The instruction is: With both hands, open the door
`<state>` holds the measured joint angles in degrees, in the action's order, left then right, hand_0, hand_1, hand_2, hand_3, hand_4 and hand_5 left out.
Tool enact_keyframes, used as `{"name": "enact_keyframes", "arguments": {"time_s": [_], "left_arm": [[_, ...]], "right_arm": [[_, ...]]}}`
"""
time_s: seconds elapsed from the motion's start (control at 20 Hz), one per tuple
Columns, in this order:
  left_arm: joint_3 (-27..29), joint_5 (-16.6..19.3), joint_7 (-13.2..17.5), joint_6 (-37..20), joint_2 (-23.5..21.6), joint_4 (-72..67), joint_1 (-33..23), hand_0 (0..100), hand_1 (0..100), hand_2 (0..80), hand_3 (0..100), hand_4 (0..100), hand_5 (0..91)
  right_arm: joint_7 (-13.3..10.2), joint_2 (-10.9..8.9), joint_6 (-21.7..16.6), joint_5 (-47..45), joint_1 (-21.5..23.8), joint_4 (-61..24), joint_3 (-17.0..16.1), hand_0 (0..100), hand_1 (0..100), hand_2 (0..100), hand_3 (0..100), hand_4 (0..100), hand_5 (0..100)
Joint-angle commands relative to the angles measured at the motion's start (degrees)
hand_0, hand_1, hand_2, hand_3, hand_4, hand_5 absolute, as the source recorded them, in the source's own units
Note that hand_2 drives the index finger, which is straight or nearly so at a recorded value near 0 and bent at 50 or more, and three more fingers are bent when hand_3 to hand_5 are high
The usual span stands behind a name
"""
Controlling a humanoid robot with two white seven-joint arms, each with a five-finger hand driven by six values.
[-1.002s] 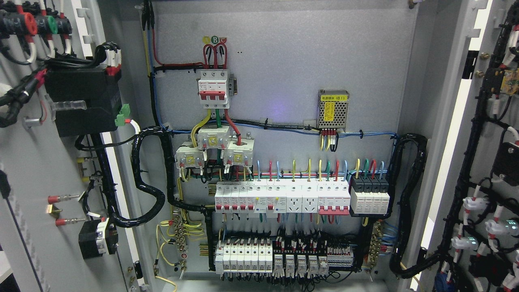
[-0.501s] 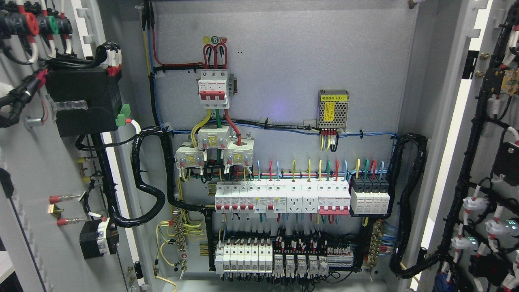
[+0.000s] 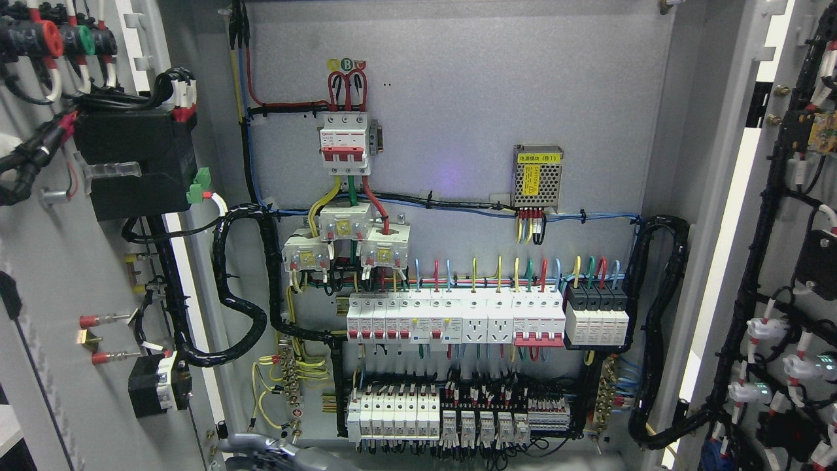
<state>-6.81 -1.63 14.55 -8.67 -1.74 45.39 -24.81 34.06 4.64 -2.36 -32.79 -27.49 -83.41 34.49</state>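
Both cabinet doors stand swung wide open. The left door [image 3: 59, 275] fills the left edge and shows its inner face with black boxes and cables. The right door [image 3: 794, 261] fills the right edge, likewise wired. Between them the grey back panel [image 3: 458, 98] is in full view. A grey part of my right hand [image 3: 274, 454] pokes up at the bottom edge, left of the middle, below the lower breaker row and apart from both doors. Too little of it shows to judge its grip. My left hand is out of view.
Inside are a red-and-white main breaker [image 3: 344, 144], a meshed power supply [image 3: 537, 176], a long row of breakers [image 3: 484, 320] and terminal blocks [image 3: 444, 418]. Thick black cable looms [image 3: 242, 288] run from the panel to each door.
The right hand has risen into view at the bottom edge; it was absent before. The left door shifted very slightly inward early on. Nothing else moved.
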Motion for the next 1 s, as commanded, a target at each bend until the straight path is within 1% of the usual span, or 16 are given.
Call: {"name": "enact_keyframes", "arguments": {"time_s": [0.0,0.1,0.15,0.2,0.25,0.3,0.4,0.45,0.55,0.6,0.75,0.85,0.95], "left_arm": [[-3.74,-2.06,0.04,-0.38,-6.16,38.08,-9.36,0,0,0.0,0,0,0.0],[-4.09,-2.15,0.04,-0.64,-7.48,42.92,-11.13,0,0,0.0,0,0,0.0],[-4.35,-2.15,0.04,-1.43,-7.58,44.42,-11.57,0,0,0.0,0,0,0.0],[-4.62,-2.15,0.04,-3.09,-7.75,45.57,-11.84,0,0,0.0,0,0,0.0],[-4.88,-2.15,0.04,-5.54,-8.19,46.54,-11.84,0,0,0.0,0,0,0.0],[-4.88,-2.15,0.04,-7.83,-8.54,46.9,-11.84,0,0,0.0,0,0,0.0],[-4.88,-2.06,0.04,-11.36,-8.63,47.77,-11.84,0,0,0.0,0,0,0.0],[-4.88,-2.06,0.04,-11.89,-8.63,48.47,-11.84,0,0,0.0,0,0,0.0],[-4.8,-2.06,0.04,-12.07,-8.72,50.14,-11.58,0,0,0.0,0,0,0.0],[-4.71,-2.06,0.04,-12.33,-8.81,51.11,-11.49,0,0,0.0,0,0,0.0],[-4.27,-2.06,-0.13,-14.17,-8.72,53.31,-10.87,0,0,0.0,0,0,0.0],[-3.92,-2.24,-0.57,-15.58,-8.55,54.37,-9.91,0,0,0.0,0,0,0.0],[-2.78,-2.59,-0.66,-15.85,-7.76,55.42,-8.51,0,0,0.0,0,0,0.0]], "right_arm": [[-3.11,-4.28,-3.09,2.37,7.17,-4.03,-3.38,38,0,0,0,0,0],[-5.58,-6.21,-4.76,2.73,9.55,-6.05,-3.73,38,0,0,0,0,0],[-6.46,-6.83,-5.55,2.81,10.96,-7.1,-4.34,38,0,0,0,0,0],[-6.82,-7.45,-6.6,2.82,12.45,-8.25,-4.96,38,0,0,0,0,0],[-6.82,-8.23,-7.91,2.82,13.51,-9.3,-5.22,38,0,0,0,0,0],[-6.82,-9.55,-8.97,2.82,14.3,-10.44,-5.57,38,0,0,0,0,0],[-7.43,-11.66,-9.68,2.82,17.02,-13.25,-6.28,38,0,0,0,0,0],[-7.87,-12.63,-10.12,2.73,18.43,-14.4,-6.54,38,0,0,0,0,0],[-8.22,-13.08,-12.48,2.82,21.5,-15.64,-8.03,38,0,0,0,0,0],[-8.23,-13.25,-13.63,2.82,22.3,-15.99,-8.56,38,0,0,0,0,0],[-8.23,-16.76,-15.65,2.82,24.23,-17.57,-9.79,38,0,0,0,0,0],[-8.23,-17.82,-16.36,2.82,25.99,-19.41,-12.51,38,0,0,0,0,0],[-8.23,-19.4,-16.37,2.9,27.4,-21.52,-15.06,38,0,0,0,0,0]]}}
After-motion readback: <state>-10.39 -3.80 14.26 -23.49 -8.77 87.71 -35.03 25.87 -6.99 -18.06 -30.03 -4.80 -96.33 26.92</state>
